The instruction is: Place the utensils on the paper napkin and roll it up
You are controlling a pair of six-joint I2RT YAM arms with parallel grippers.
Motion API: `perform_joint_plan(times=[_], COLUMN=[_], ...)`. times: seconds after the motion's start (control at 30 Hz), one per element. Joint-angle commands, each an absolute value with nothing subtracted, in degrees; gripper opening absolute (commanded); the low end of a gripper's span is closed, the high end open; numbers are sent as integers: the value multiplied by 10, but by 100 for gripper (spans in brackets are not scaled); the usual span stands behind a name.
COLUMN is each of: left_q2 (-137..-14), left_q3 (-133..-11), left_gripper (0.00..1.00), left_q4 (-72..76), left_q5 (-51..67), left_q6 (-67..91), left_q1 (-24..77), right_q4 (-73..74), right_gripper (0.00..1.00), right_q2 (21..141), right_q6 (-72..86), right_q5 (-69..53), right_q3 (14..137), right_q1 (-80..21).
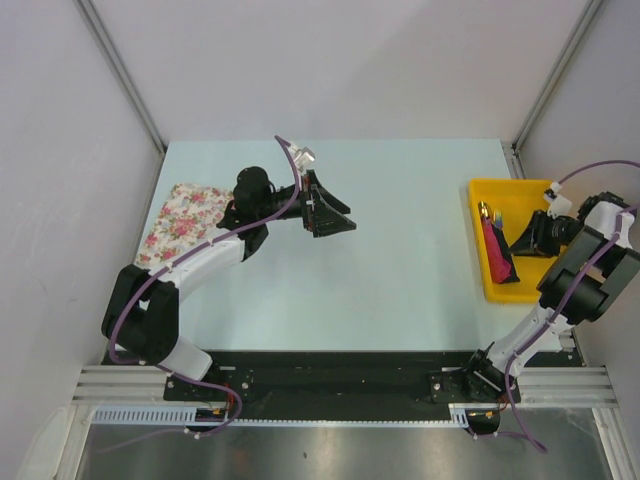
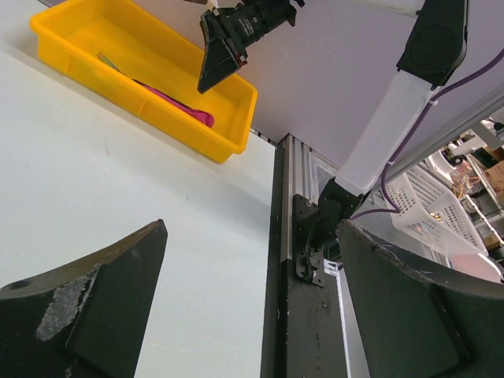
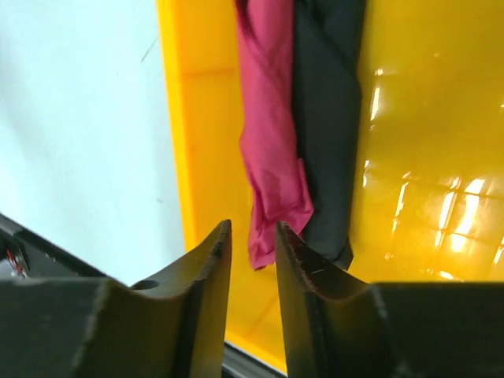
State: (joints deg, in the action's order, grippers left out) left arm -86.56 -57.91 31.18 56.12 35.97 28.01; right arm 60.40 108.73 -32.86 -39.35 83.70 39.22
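1. The magenta-pink thin paper napkin (image 3: 272, 157) lay inside the shallow yellow plastic tray (image 1: 515, 292). It was already rolled into a slim tube and lay along the tray's wall on the table side.
2. The slim plastic utensils (image 1: 485, 211) appeared to be wrapped in it. Only their tips showed, at the roll's end toward the tray's far wall, and at least one of them looked gold.
3. A long black flat piece (image 3: 327, 118) lay touching the roll, on the side toward the tray's middle.
4. The right gripper (image 3: 252, 230) hovered over the tray, near the roll's end that pointed to the tray's near wall. Its jaws stood a narrow gap apart and gripped nothing.
5. The left gripper (image 2: 252, 228) hung over the pale table (image 1: 400, 260), well apart from the tray, with its jaws wide and empty. The white floral cloth (image 1: 185, 220) lay farther from the tray than this gripper.
6. In my judgement the rolling was finished, and the step in hand was closing the empty right gripper near the roll in the tray.
7. The next move probably called for the right gripper to finish closing its jaws over the tray. Its jaws would have to stay clear of the loose paper flap, otherwise the roll could unwind.
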Motion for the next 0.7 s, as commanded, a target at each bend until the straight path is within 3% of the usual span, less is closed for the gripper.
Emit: perform_joint_plan(times=[0.0, 0.2, 0.67], left_q2=[-843, -843, -848], left_q3=[-576, -575, -577], left_gripper=[95, 95, 95], left_q4=[336, 335, 331], left_q5=[562, 566, 563], left_q6=[360, 358, 357], left_q1=[282, 282, 281], right_q4=[657, 656, 560], right_gripper=[29, 24, 23], right_q2=[1063, 1077, 1114], right_q6=[-370, -379, -346], right_q5=[-403, -381, -299], right_q3=[838, 812, 756], right_q1=[387, 383, 382])
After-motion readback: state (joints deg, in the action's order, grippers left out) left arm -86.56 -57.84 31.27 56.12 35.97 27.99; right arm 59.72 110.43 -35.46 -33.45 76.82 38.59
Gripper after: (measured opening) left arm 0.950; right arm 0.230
